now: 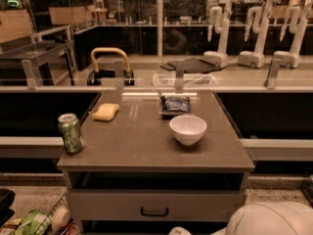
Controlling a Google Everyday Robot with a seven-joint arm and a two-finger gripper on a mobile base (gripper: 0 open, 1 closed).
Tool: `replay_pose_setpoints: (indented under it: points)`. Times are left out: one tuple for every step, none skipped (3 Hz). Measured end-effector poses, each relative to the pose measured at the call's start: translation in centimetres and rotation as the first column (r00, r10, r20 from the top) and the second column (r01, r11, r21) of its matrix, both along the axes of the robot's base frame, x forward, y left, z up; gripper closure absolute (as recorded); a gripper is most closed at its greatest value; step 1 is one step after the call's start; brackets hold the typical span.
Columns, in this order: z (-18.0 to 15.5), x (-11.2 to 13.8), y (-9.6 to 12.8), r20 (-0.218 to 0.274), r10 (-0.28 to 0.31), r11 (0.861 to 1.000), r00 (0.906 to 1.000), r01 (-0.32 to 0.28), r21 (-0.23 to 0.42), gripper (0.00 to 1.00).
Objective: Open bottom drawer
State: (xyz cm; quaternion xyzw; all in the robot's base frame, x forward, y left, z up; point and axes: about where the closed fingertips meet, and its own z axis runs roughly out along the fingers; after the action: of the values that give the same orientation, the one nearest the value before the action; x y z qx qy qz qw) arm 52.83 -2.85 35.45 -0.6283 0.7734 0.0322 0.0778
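A grey cabinet stands in front of me. Under its top is an open dark slot, and below that a shut drawer with a dark handle. Anything lower on the cabinet is out of view. Only a small white part of my gripper shows at the bottom edge, just below and right of the handle and apart from it. My rounded white arm fills the bottom right corner.
On the cabinet top are a green soda can at front left, a yellow sponge, a blue chip bag and a white bowl. A wire basket with snacks sits on the floor at bottom left. A railing runs behind.
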Motion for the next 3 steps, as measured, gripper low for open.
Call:
replay_pose_setpoints:
  points:
    - [0.12,-0.16,-0.04,0.000,0.000,1.000,1.0000,0.000,0.000,0.00]
    - [0.12,-0.16,-0.05,0.000,0.000,1.000,1.0000,0.000,0.000,0.00]
    - [0.12,-0.16,-0.05,0.000,0.000,1.000,1.0000,0.000,0.000,0.00]
